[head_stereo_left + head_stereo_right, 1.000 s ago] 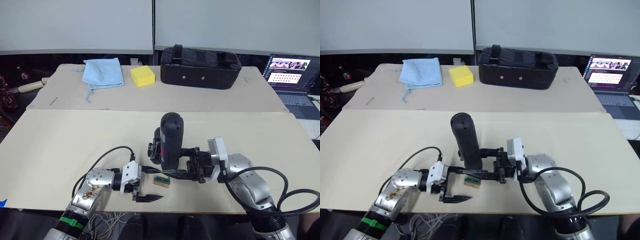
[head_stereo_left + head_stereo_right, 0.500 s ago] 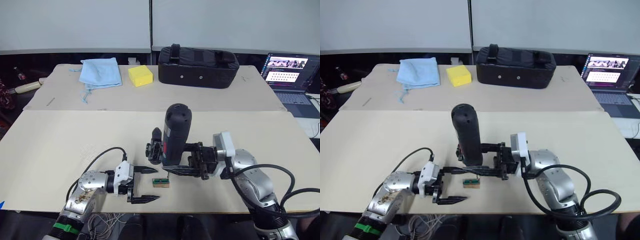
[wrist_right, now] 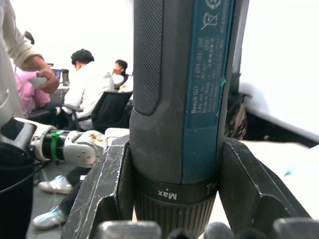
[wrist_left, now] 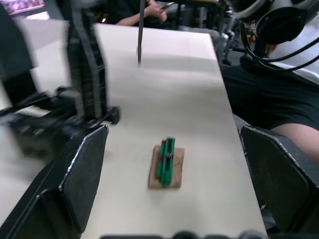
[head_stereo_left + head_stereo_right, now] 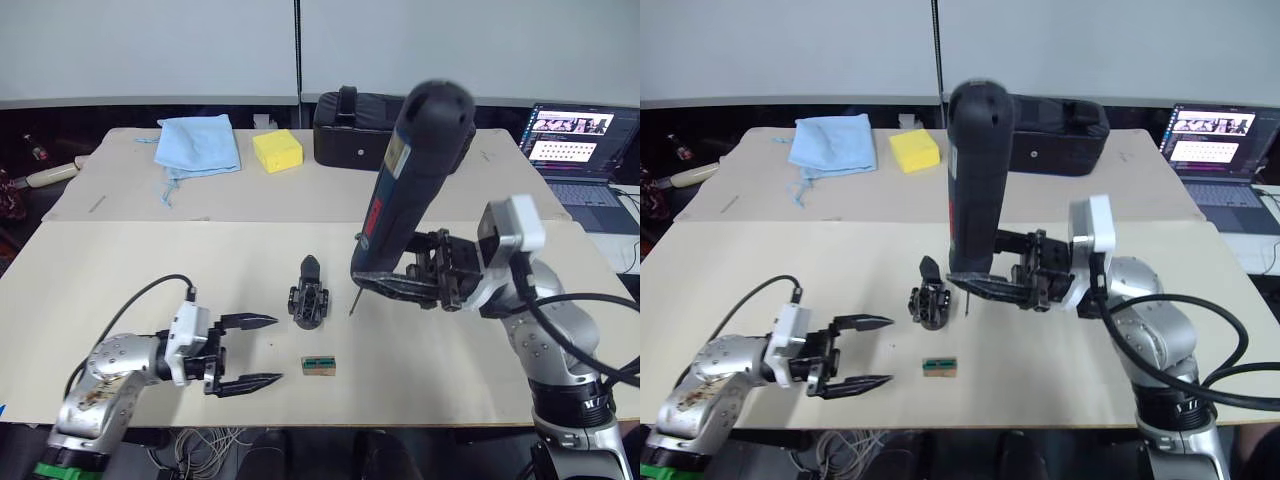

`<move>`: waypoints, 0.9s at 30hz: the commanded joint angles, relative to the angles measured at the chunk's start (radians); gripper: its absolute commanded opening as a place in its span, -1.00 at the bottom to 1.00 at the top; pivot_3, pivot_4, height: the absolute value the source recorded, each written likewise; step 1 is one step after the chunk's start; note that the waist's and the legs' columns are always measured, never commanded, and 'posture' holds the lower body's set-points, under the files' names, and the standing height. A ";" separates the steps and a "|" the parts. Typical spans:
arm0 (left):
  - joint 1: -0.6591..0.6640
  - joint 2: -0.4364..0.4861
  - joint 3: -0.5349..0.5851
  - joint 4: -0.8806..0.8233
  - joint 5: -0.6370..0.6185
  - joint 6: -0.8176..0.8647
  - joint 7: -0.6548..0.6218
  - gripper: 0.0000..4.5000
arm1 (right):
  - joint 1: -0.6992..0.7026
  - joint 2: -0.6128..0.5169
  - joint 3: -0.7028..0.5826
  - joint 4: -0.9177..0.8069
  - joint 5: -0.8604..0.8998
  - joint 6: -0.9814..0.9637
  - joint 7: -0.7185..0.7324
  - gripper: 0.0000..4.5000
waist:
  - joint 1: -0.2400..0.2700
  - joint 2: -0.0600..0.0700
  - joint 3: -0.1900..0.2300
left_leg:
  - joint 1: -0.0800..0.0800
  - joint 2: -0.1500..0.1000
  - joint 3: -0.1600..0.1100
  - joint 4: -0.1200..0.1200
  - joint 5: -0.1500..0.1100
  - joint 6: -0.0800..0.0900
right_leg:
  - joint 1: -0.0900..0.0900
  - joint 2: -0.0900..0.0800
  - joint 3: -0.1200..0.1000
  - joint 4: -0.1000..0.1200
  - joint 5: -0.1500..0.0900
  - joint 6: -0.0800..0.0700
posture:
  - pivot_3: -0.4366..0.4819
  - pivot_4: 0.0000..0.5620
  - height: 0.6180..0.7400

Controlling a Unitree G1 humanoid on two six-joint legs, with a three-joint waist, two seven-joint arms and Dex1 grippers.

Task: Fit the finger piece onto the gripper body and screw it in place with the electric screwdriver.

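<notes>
Nearest, at 7 o'clock, the left gripper (image 5: 245, 352) is held wide apart, empty. A small brown-and-green box (image 5: 319, 366) lies at 6 o'clock. At table centre the gripper body (image 5: 309, 304) rests with the finger piece (image 5: 308, 268) apparently seated on it. At 3 o'clock the right gripper (image 5: 395, 287) is clamped round the electric screwdriver (image 5: 408, 188), bit raised just beside the body. Screwing is judged unfinished or just done. "Bosch GO" and "Max" are read on the tool.

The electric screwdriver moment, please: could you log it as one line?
right gripper: shut on electric screwdriver, lifted | left gripper: open, empty | gripper body: on table
</notes>
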 commanded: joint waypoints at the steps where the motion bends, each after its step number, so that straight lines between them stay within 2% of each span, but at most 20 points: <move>1: 0.006 0.017 0.060 -0.025 -0.054 0.044 0.007 1.00 | -0.049 0.003 -0.046 0.001 0.053 0.015 -0.012 -0.14 | 0.000 0.000 0.000 | 0.000 0.000 0.000 0.000 0.000 0.000 | 0.000 0.000 0.000 0.000 0.000 0.000 | -0.05 -0.47 1.00; 6: -0.019 -0.009 0.110 0.010 -0.063 0.054 0.058 1.00 | -0.118 0.041 -0.041 0.055 0.053 0.027 -0.034 -0.14 | 0.000 0.000 0.000 | -0.001 0.000 0.000 0.000 0.000 0.000 | -0.001 0.000 0.000 0.000 0.001 0.000 | -0.05 -0.47 1.00; 10: -0.039 -0.016 0.115 0.061 -0.033 0.024 0.048 1.00 | -0.164 0.076 -0.034 0.093 0.038 0.019 -0.050 -0.14 | 0.000 0.000 0.000 | -0.002 -0.001 0.001 0.000 0.000 0.000 | -0.002 0.002 0.000 0.000 0.002 0.001 | -0.05 -0.47 1.00; 17: -0.077 -0.034 0.095 0.174 0.037 -0.047 0.030 1.00 | -0.252 0.128 0.005 0.156 -0.008 0.015 -0.054 -0.14 | 0.000 0.000 0.000 | -0.003 0.003 0.000 0.000 0.000 0.000 | -0.003 0.007 0.001 0.002 0.004 0.001 | -0.05 -0.47 1.00; 27: -0.091 -0.087 0.062 0.204 0.073 -0.085 0.009 1.00 | -0.323 0.226 0.064 0.209 -0.080 0.007 -0.079 -0.14 | -0.003 0.000 0.000 | -0.002 0.006 0.000 0.000 0.000 0.000 | -0.004 0.012 0.002 0.004 0.006 -0.002 | -0.05 -0.47 1.00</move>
